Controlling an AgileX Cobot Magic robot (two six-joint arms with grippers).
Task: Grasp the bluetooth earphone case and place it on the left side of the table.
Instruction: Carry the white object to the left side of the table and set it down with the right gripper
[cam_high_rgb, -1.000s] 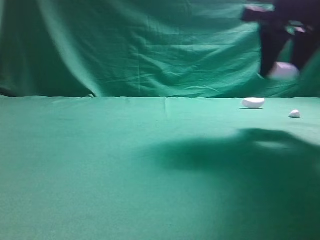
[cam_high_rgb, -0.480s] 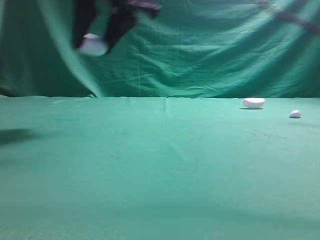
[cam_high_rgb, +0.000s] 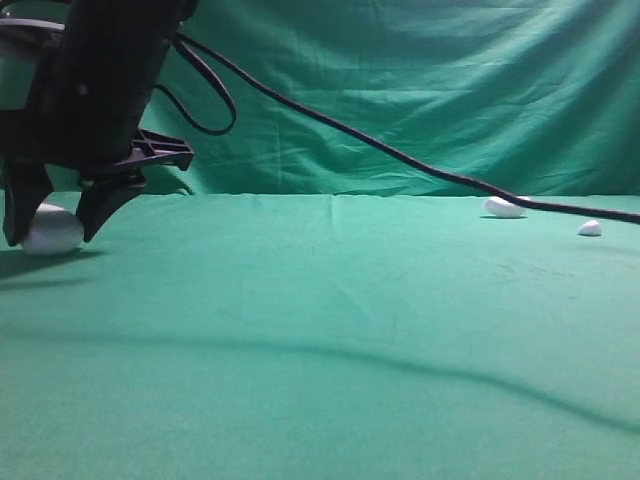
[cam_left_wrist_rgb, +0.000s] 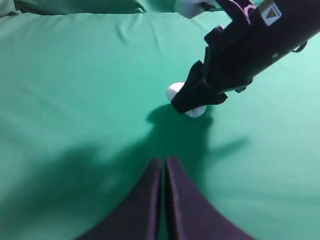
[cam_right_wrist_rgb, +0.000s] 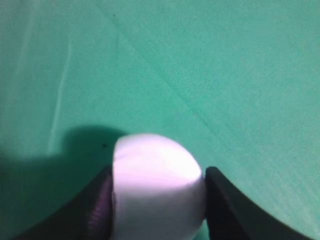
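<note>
The white pill-shaped earphone case (cam_high_rgb: 50, 228) is at the far left of the green cloth table (cam_high_rgb: 330, 340), down at the cloth. My right gripper (cam_high_rgb: 50, 238) has reached across the middle and is shut on it, one black finger on each side. The right wrist view shows the case (cam_right_wrist_rgb: 157, 185) filling the gap between the fingers (cam_right_wrist_rgb: 225, 205). The left wrist view shows the case (cam_left_wrist_rgb: 192, 111) under the right gripper (cam_left_wrist_rgb: 195, 104), with its shadow beside it. My left gripper (cam_left_wrist_rgb: 164, 165) is shut and empty, hanging back from the case.
A smaller white half-oval item (cam_high_rgb: 505, 207) and a tiny white pebble-like piece (cam_high_rgb: 590, 228) lie at the back right. A black cable (cam_high_rgb: 400, 155) runs from the right arm across the view. A folded green curtain (cam_high_rgb: 400, 80) hangs behind the table.
My right gripper has carried the case from high at the right, across the top, to the far left and down to the table.
</note>
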